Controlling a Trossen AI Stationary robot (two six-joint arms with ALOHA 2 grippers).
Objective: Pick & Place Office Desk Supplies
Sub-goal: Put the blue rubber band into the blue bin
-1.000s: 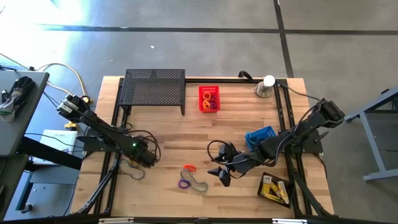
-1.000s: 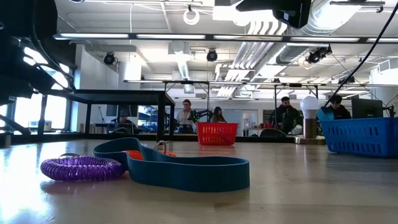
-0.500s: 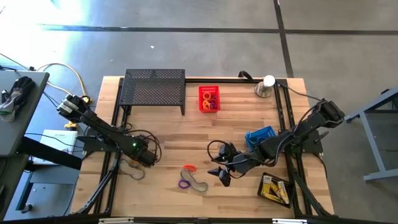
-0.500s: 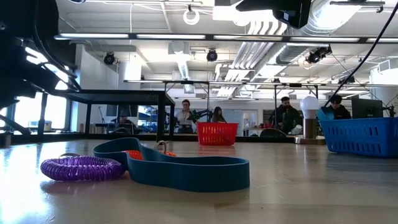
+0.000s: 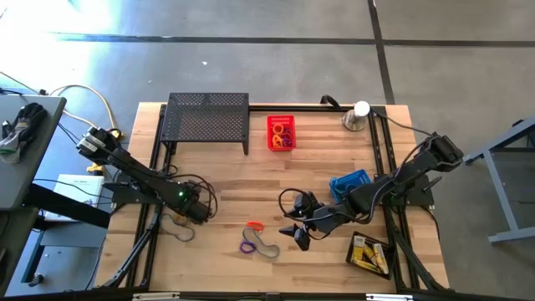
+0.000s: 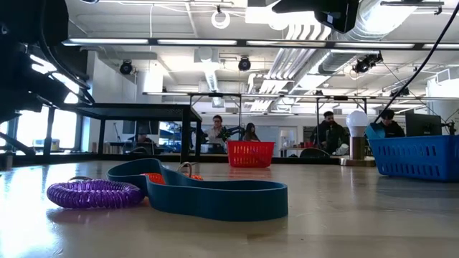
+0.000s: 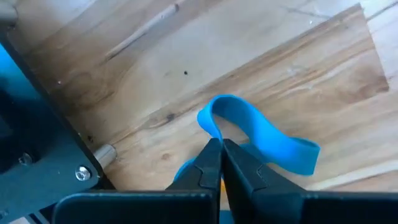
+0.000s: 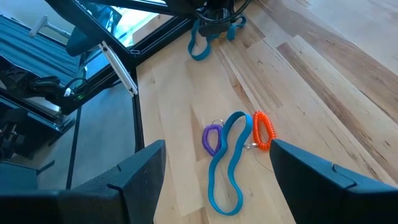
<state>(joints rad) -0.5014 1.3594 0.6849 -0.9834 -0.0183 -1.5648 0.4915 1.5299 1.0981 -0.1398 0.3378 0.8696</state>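
My left gripper [image 5: 201,216] is low over the table's near left part, shut on a blue band loop [image 7: 258,134]; the same band [image 5: 178,227] shows in the high view. My right gripper [image 5: 298,237] hovers open near the table's middle, to the right of a second blue band [image 8: 225,169], a purple coil loop [image 8: 212,138] and an orange coil loop [image 8: 261,130], which all lie flat on the wood. Yellow-and-white boxes [image 5: 369,252] lie in a black tray. More small loops fill the red basket [image 5: 281,132]. My left gripper pinches the blue band between its two fingertips [image 7: 214,160], on a raised bend of the strip [image 7: 212,126]. The fingers come down at it almost straight from above. The rest of the band [image 7: 292,155] lies slack on the table.
A black mesh shelf [image 5: 207,119] stands at the far left and a silver dome with a white ball [image 5: 358,115] at the far right. A blue bin [image 5: 349,186] sits by my right arm. Black rails [image 5: 156,150] run along both table sides. People sit in the room behind [image 6: 215,132].
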